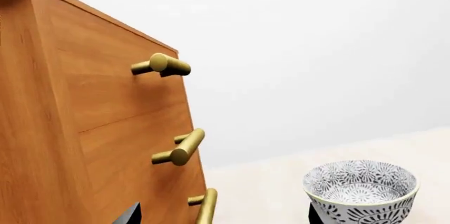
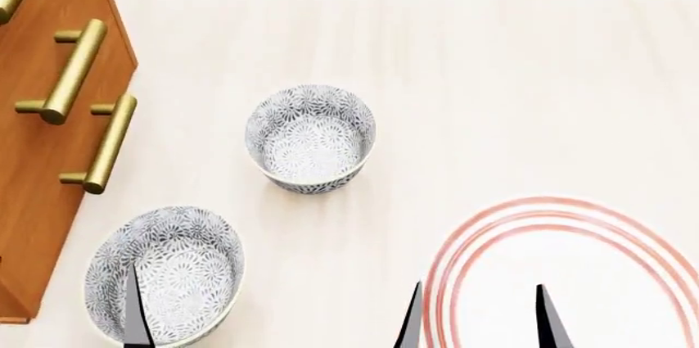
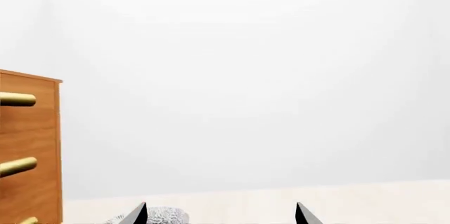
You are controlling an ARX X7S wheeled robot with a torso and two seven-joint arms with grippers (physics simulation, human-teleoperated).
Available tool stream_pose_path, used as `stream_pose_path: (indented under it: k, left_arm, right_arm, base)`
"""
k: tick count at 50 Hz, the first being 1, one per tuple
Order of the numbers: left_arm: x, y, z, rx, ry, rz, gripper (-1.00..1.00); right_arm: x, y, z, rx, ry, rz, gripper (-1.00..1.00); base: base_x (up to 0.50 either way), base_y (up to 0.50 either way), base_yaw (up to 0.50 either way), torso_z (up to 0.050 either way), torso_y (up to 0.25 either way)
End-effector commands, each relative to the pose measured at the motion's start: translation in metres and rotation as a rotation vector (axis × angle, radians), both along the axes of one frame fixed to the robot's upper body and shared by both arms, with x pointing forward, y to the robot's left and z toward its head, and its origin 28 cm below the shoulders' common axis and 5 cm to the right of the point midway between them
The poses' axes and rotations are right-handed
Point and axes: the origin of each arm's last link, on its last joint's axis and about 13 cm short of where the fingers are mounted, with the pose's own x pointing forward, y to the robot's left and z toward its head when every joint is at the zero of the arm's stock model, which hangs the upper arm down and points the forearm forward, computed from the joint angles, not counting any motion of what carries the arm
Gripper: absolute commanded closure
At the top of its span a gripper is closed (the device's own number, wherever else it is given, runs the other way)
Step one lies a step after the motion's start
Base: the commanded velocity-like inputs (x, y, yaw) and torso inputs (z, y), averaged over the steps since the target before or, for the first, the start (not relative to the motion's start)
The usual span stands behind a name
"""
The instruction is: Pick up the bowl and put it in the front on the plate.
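Head view: right gripper (image 2: 476,319) has both dark fingertips showing at the bottom edge, spread wide, nothing between them. They hang over the near-left part of the large round white plate with thin red concentric rings (image 2: 644,237); contact with it can't be judged. Right wrist view agrees: two tips apart, empty gap.

Left gripper (image 2: 133,315): only one dark fingertip visible in head view, lying over the nearer small white bowl with dense grey-blue floral print (image 2: 164,274). Left wrist view shows two dark tips wide apart at the frame edge, so jaws look spread and hold nothing.

Two patterned bowls visible on the pale wooden tabletop (image 2: 525,86). The farther bowl (image 2: 310,137) sits upright, well apart from the plate, near the table's middle. The nearer one sits just beside the brown wooden drawer cabinet (image 2: 44,192) with brass bar handles (image 2: 68,74).

Judgement: "bowl in front" likely means the nearer one, under the left arm. No grasp made yet. Cabinet proximity leaves little room on that side, so a rim pinch seems safest.
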Motion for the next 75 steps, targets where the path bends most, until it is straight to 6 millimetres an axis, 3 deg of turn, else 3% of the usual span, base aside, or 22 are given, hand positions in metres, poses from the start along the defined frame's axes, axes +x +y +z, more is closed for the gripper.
stream_pose_path:
  k: [1, 8, 18, 25, 42, 54, 75]
  left_arm:
    - [0.0, 0.0, 0.001, -0.008, -0.033, -0.016, -1.0]
    - [-0.001, -0.001, 0.002, 0.004, -0.036, -0.008, -1.0]
    - [-0.001, -0.001, 0.001, 0.002, -0.034, -0.01, -1.0]
    - [-0.001, -0.001, 0.0, -0.002, -0.021, -0.015, -1.0]
    - [-0.001, -0.002, -0.003, -0.009, -0.002, -0.019, -1.0]
    - [0.0, -0.002, -0.005, -0.015, 0.015, -0.019, -1.0]
    - [0.001, -0.002, -0.006, -0.027, 0.04, -0.014, -1.0]
  right_arm:
    - [0.004, 0.0, 0.004, -0.014, -0.001, -0.014, -1.0]
    - [0.015, 0.001, 0.023, -0.019, -0.004, -0.026, -1.0]
    - [0.049, 0.004, 0.08, 0.006, 0.045, -0.008, -1.0]
    - [0.081, 0.005, 0.103, 0.0, 0.243, 0.017, -1.0]
    - [0.136, 0.016, 0.13, 0.009, 0.636, 0.106, -1.0]
    - [0.172, 0.03, 0.147, 0.039, 0.742, 0.157, -1.0]
    - [0.195, 0.04, 0.14, 0.147, 0.866, 0.134, -1.0]
  base:
    - [0.0, 0.0, 0.0, 0.0, 0.0]
    - [0.0, 0.0, 0.0, 0.0, 0.0]
    - [0.0, 0.0, 0.0, 0.0, 0.0]
    - [0.0, 0.0, 0.0, 0.0, 0.0]
    - [0.0, 0.0, 0.0, 0.0, 0.0]
    - [0.0, 0.0, 0.0, 0.0, 0.0]
    - [0.0, 0.0, 0.0, 0.0, 0.0]
